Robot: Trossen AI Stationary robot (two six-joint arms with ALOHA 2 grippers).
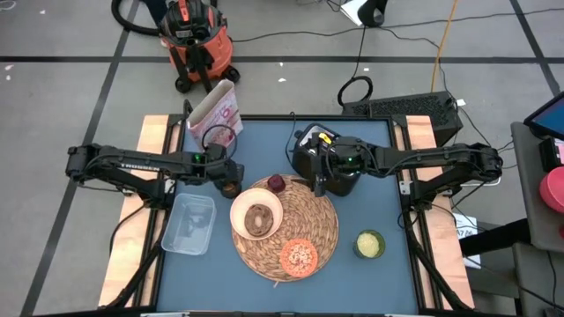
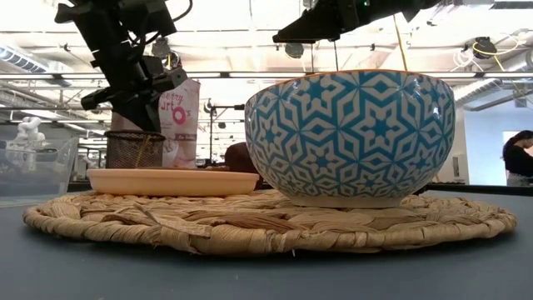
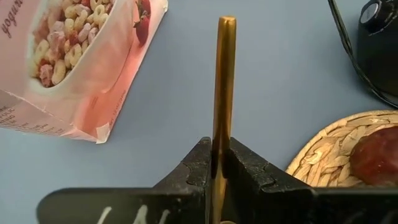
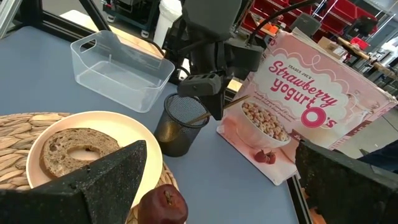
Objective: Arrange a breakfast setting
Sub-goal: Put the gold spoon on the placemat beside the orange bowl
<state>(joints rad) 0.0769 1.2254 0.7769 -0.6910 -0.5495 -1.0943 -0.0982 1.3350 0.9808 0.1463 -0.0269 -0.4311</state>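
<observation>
- The thin gold stick (image 3: pixel 222 93) has its lower end hidden between the left gripper's jaws.
- The pink-white cereal box (image 3: pixel 74 56) is cut off by the frame.
- The dark cup (image 2: pixel 133 148) is partly behind the arm, seemingly mesh.

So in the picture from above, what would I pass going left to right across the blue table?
Clear plastic tub → cream plate with a bagel → small orange dish → small green-yellow cup. The plate and dish sit on the round woven straw placemat.
</observation>
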